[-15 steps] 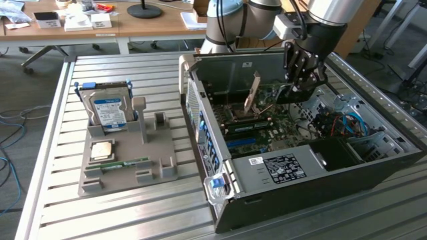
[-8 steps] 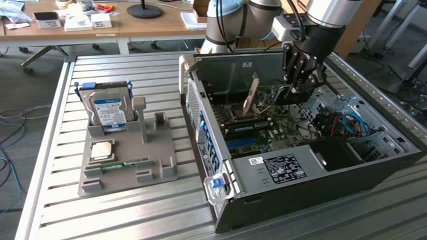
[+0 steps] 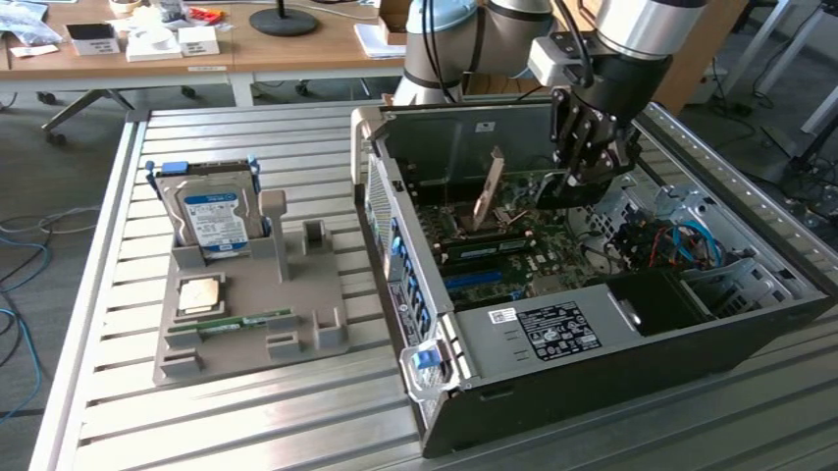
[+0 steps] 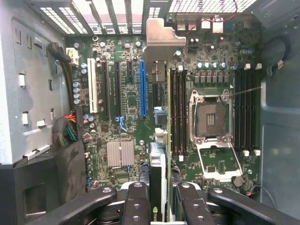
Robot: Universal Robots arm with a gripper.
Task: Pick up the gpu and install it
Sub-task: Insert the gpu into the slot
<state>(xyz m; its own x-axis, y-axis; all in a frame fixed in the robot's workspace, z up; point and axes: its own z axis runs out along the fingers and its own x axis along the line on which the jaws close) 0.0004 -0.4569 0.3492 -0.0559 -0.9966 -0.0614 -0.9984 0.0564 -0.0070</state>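
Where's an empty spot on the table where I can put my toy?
Bare table on the camera's side of the grey parts holder, and the strip between holder and computer case. Inside the case is crowded.

Uneven daylight. The worktop (image 3: 262,412) beside the computer case (image 3: 629,383) is brightly lit, while the case's interior lies in shade. In the wrist view, glare bleaches the case's rear vents (image 4: 206,5); the tool (image 4: 162,190) inside the case is dark.

Edge-on gpu (image 4: 158,164) in the gripper (image 4: 159,206) above the motherboard (image 4: 126,98)
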